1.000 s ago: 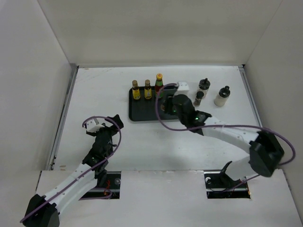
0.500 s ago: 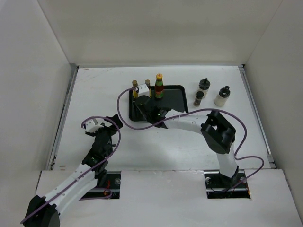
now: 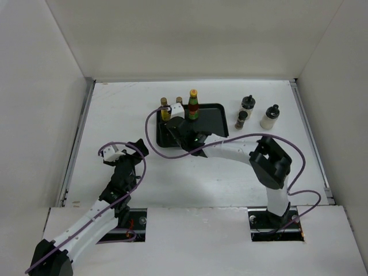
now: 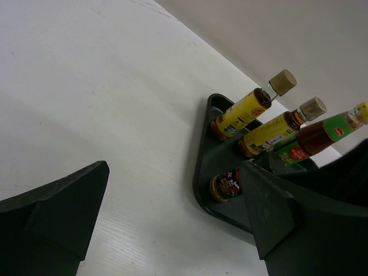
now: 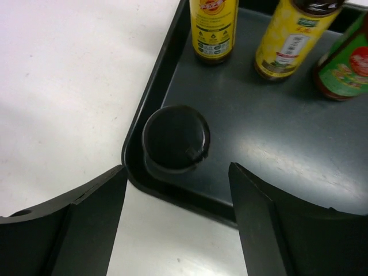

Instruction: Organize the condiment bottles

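Note:
The black tray (image 3: 215, 109) holds two yellow-labelled bottles (image 5: 214, 29) (image 5: 293, 37), the red-sauce bottle (image 3: 193, 104) and a short dark jar (image 5: 175, 138) in its near-left corner. My right gripper (image 5: 178, 171) hangs open above that jar, its fingers apart and holding nothing; in the top view it (image 3: 172, 127) covers the jar. On the table right of the tray stand a second dark jar (image 3: 241, 119) and two cream shakers (image 3: 248, 105) (image 3: 270, 117). My left gripper (image 3: 129, 154) is open and empty, well left of the tray; its wrist view shows the jar (image 4: 226, 183) and the bottles.
White walls enclose the table on the left, back and right. My right arm's link (image 3: 230, 150) and purple cable stretch across the table in front of the tray. The tray rim (image 4: 200, 172) lies just beyond my left gripper's (image 4: 172, 230) right finger.
My right arm has swung left across the tray, from its right part to its near-left corner, where the dark jar stands. The left arm has not moved.

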